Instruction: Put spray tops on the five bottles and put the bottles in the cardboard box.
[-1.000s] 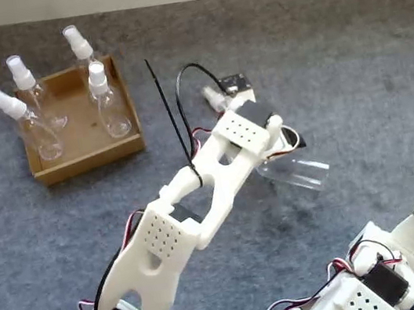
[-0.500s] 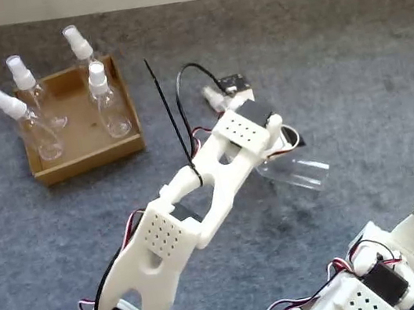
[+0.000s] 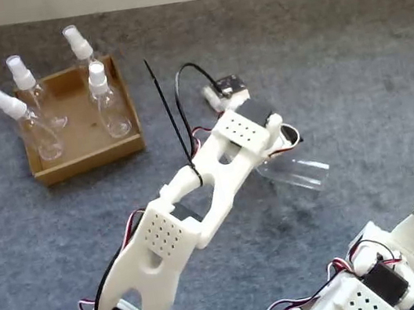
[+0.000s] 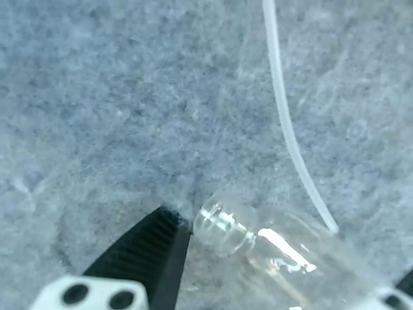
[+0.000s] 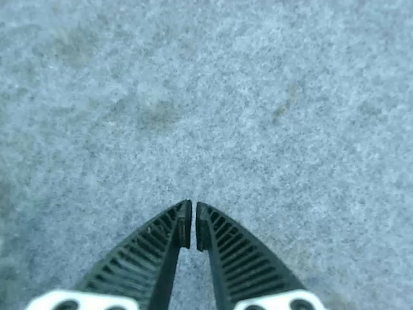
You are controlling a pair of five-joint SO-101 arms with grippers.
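A clear bottle (image 4: 284, 248) with no top lies on its side on the grey carpet, also seen near the middle of the table (image 3: 301, 172). My left gripper (image 4: 293, 258) is low over it and open; one black finger (image 4: 155, 252) rests beside the bottle's neck. A thin white spray tube (image 4: 290, 129) lies on the carpet, ending by the bottle's shoulder. The cardboard box (image 3: 89, 160) at the far left holds several bottles with spray tops (image 3: 109, 104). My right gripper (image 5: 193, 226) is shut over bare carpet, holding nothing.
The left arm (image 3: 198, 196) stretches diagonally from the near left edge to the centre. The right arm (image 3: 387, 280) is folded at the near right corner. A black cable tie (image 3: 169, 117) sticks up from the left arm.
The left arm's wrist has stayed in place. The lying bottle and the right arm have stayed where they were.
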